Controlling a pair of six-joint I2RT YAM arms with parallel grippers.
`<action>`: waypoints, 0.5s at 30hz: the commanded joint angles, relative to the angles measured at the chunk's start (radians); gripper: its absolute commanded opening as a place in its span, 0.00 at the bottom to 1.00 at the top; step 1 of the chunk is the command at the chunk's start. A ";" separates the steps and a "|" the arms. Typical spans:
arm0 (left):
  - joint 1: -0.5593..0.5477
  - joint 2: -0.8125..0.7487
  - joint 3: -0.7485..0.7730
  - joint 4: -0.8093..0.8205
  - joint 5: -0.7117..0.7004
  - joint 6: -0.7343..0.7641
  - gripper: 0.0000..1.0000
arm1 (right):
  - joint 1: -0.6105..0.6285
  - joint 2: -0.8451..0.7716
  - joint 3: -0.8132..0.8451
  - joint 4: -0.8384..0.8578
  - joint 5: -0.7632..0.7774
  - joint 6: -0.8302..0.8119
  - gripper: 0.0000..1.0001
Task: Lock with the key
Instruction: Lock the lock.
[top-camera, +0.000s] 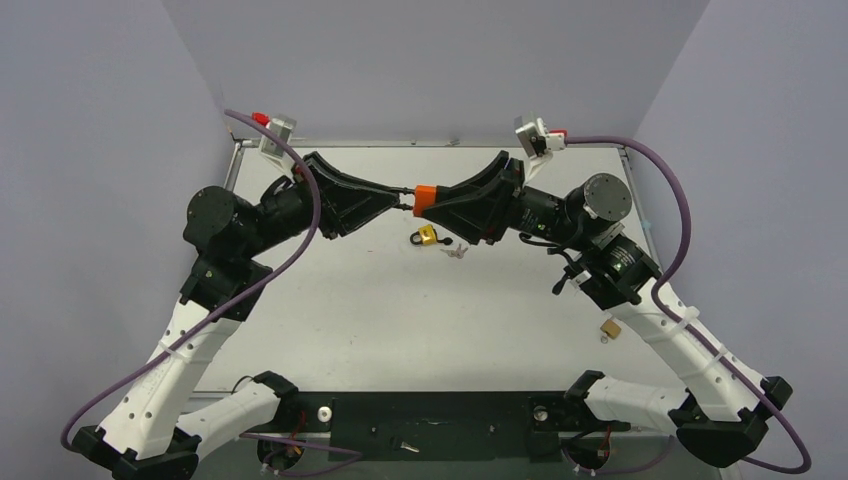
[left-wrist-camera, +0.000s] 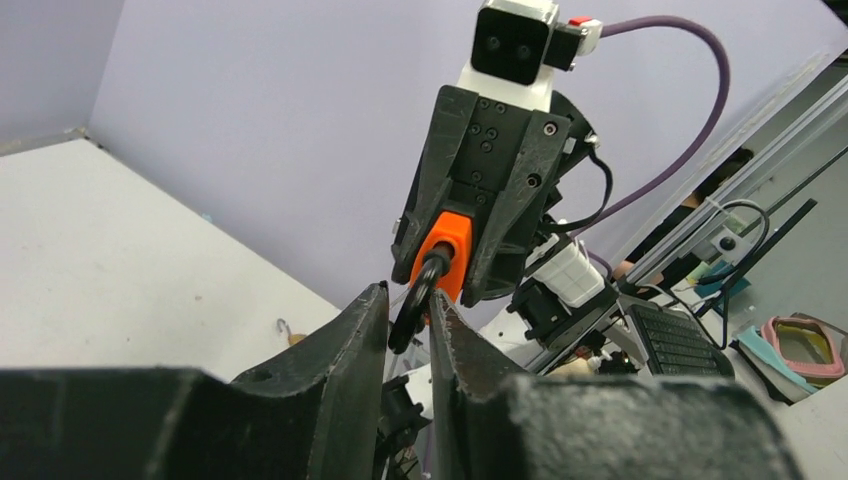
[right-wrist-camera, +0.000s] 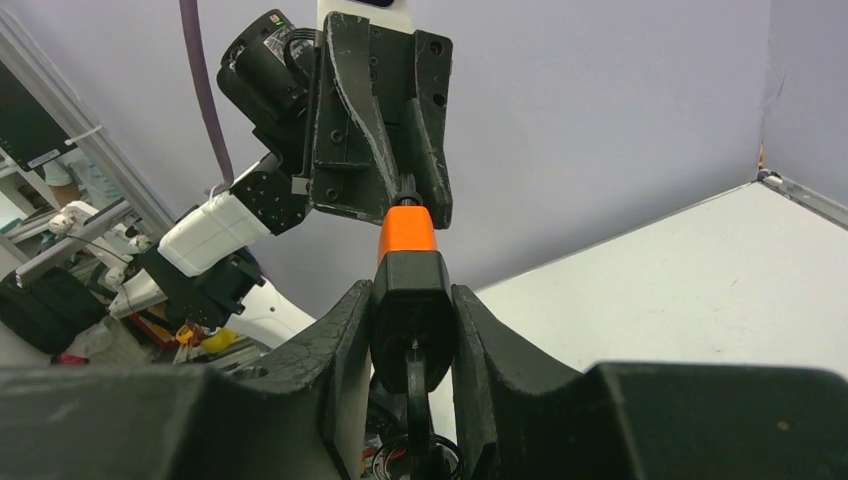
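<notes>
An orange and black padlock (top-camera: 424, 192) is held in the air between both arms above the table's far middle. My right gripper (right-wrist-camera: 412, 300) is shut on its black body (right-wrist-camera: 412, 310), orange end (right-wrist-camera: 407, 230) pointing away. A dark key-like stem with a ring (right-wrist-camera: 415, 400) hangs from the body's near end. My left gripper (left-wrist-camera: 408, 300) is slightly open at its black shackle (left-wrist-camera: 420, 290). The tiny silver key (top-camera: 458, 251) lies on the table below, apart from both grippers (top-camera: 400, 203) (top-camera: 430, 207).
A yellow padlock with black shackle (top-camera: 427, 236) lies just left of the silver key. A brass padlock (top-camera: 609, 328) lies near the right arm's forearm. Purple walls close in the white table (top-camera: 400, 320) on three sides.
</notes>
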 joint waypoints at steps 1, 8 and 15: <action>0.002 -0.009 0.050 -0.102 0.043 0.107 0.21 | 0.009 -0.061 -0.016 0.074 0.022 0.024 0.00; 0.004 -0.015 0.069 -0.173 0.092 0.148 0.23 | 0.009 -0.088 -0.054 0.060 0.018 0.031 0.00; 0.004 -0.020 0.088 -0.201 0.104 0.196 0.26 | 0.007 -0.092 -0.080 0.057 0.009 0.042 0.00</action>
